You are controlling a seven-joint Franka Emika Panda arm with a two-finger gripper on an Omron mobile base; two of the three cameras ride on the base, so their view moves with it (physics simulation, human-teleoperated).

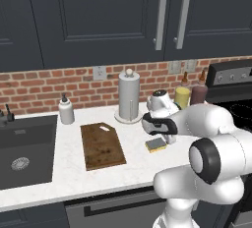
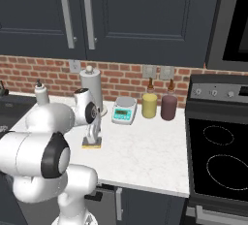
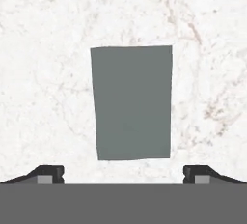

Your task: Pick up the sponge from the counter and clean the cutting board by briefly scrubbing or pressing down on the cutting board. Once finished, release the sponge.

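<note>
Yellow sponge: I see it flat on the white worktop, grey-green scouring face up, just right of the cutting board, apart from it
Hand: directly above the sponge, pointing down; my wrist camera shows the fingers spread wide, wider than the sponge, holding nothing
Cutting board: dark brown, between sink and sponge
Paper towel holder: behind the board
</note>
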